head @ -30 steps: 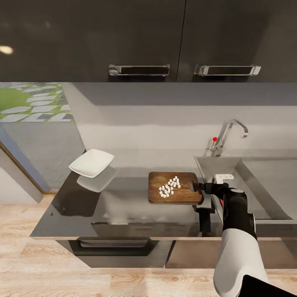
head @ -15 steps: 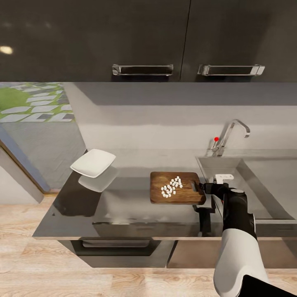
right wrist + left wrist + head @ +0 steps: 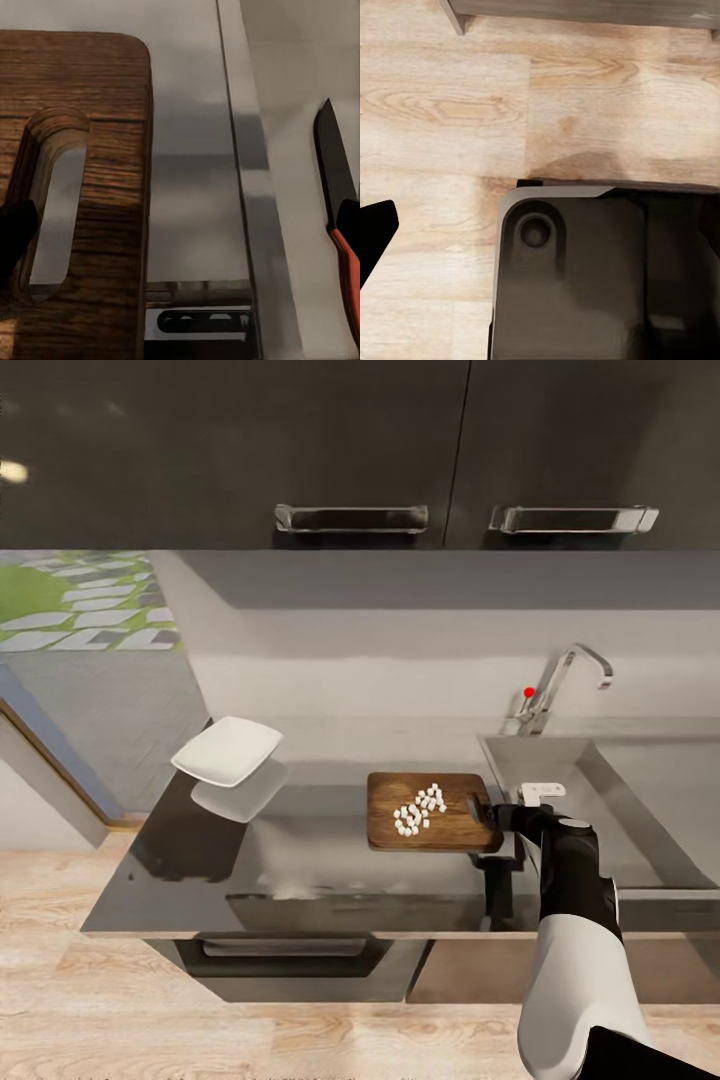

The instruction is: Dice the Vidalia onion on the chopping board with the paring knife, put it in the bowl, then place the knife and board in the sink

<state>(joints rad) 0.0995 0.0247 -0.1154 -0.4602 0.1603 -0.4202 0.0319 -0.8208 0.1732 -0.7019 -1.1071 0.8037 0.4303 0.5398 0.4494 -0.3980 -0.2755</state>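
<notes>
Diced onion (image 3: 419, 808): small white cubes in a loose heap on the board (image 3: 395, 836), mid-board, none in the bowl (image 3: 226, 750). Board lies flat on the counter (image 3: 300, 860) just beside the sink (image 3: 640, 800), its slot end toward the basin. Bowl sits well apart at the counter's far-left corner, looking empty. Knife (image 3: 339, 217) shows in the right wrist view: dark blade, red-orange handle, lying past the counter's edge strip on what looks like the sunken drainboard side, so it may already be in the sink; hard to be sure. Judgement on progress: onion fetched and diced, done; transfer of the dice to the bowl not yet done; board not yet in the sink. Right gripper (image 3: 487, 812) sits at the board's slot end, arm reaching low and forward over the counter edge, forearm roughly level, wrist pointing left toward the board. In the wrist view one dark finger (image 3: 15, 232) sits at the slot (image 3: 56, 202), the other out by the knife; fingers look spread, board edge between them, not clamped. Left gripper: one dark fingertip (image 3: 373, 225) over wood floor (image 3: 450, 112); cannot tell its state.
</notes>
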